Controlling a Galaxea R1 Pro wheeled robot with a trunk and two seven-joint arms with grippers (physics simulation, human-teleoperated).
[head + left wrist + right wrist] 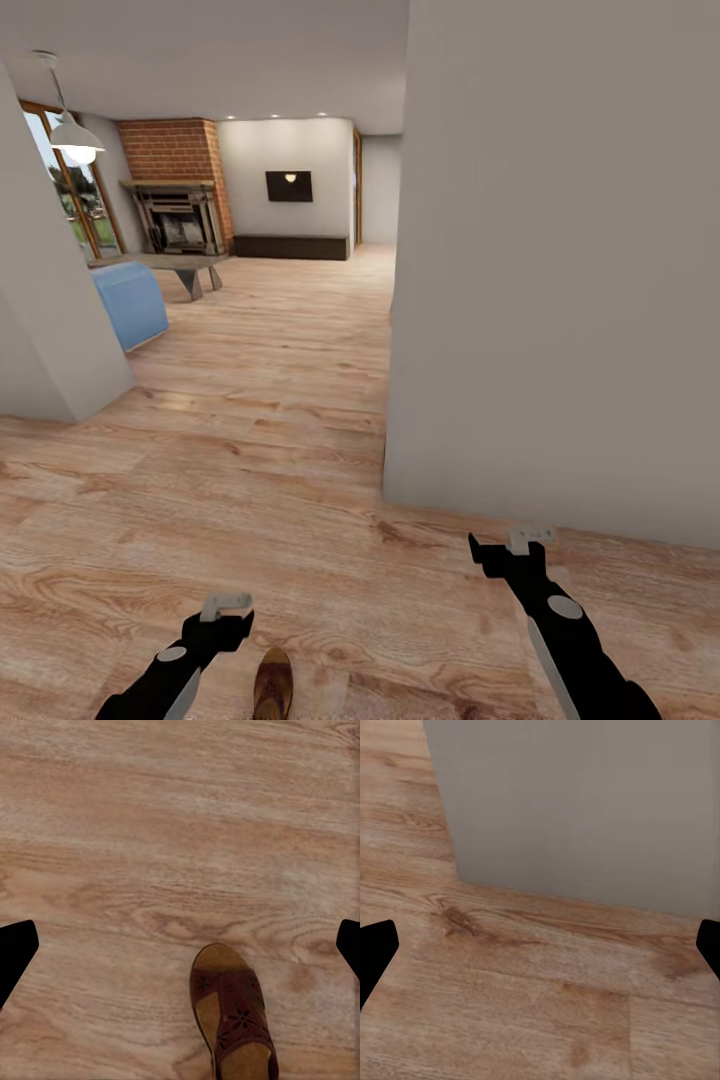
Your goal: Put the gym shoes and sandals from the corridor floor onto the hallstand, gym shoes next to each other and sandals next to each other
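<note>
One dark brown sandal (272, 685) with a tan footbed lies on the wood-plank corridor floor (300, 520) at the near edge of the head view, just right of my left arm. My left gripper (228, 606) hangs open above the floor. In the left wrist view the sandal (232, 1020) lies a little off the middle of the left gripper (180, 945), nothing between the fingers. My right gripper (512, 545) is open over bare floor beside a wall; the right gripper (540, 945) holds nothing. The gym shoes and the hallstand are out of view.
A grey wall block (560, 260) stands close ahead on the right, its corner near my right gripper. Another wall corner (50, 330) is at the left. Beyond lies a living room with a blue armchair (130, 300), a low table (180, 268) and a brick fireplace (178, 195).
</note>
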